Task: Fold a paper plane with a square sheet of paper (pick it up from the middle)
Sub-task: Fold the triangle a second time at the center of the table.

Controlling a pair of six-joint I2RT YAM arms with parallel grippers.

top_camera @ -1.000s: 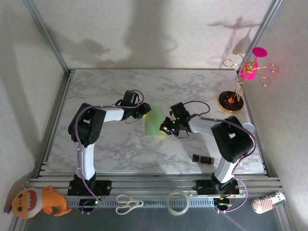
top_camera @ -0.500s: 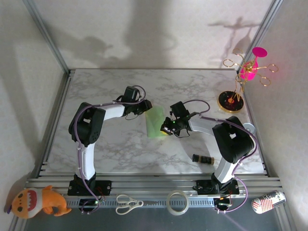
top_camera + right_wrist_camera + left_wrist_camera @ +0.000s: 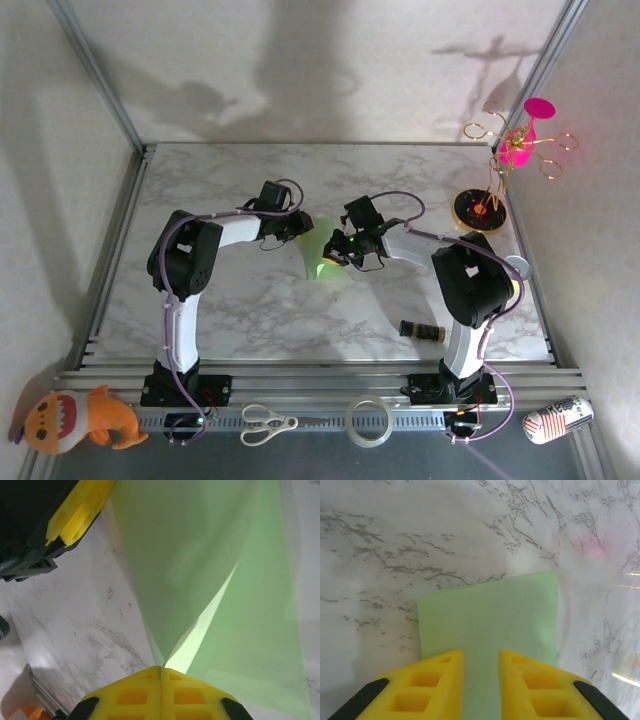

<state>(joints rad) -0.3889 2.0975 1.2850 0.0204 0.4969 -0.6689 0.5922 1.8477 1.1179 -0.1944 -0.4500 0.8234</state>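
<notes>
The square sheet of paper (image 3: 318, 262) is light green and lies mid-table between my two grippers. My right gripper (image 3: 161, 668) is shut on one part of its edge and holds it up, so the sheet (image 3: 260, 645) bends into a raised flap over the flat part. My left gripper (image 3: 481, 652) sits low over the far side of the paper (image 3: 490, 615), its yellow jaws a narrow gap apart with green paper showing between them. In the top view the left gripper (image 3: 303, 228) and right gripper (image 3: 333, 250) are close together. One left finger (image 3: 75, 510) shows beside the flap.
A small black and gold cylinder (image 3: 422, 330) lies near the right arm's base. A pink and gold ornament stand (image 3: 500, 160) is at the back right. Scissors (image 3: 268, 422), a tape roll (image 3: 369, 420), a plush toy (image 3: 80, 418) and a can (image 3: 558, 418) lie along the front rail.
My right gripper has moved up and left with the paper's edge, lifting the flat sheet into a fold. The left jaws have narrowed and the left gripper shifted slightly.
</notes>
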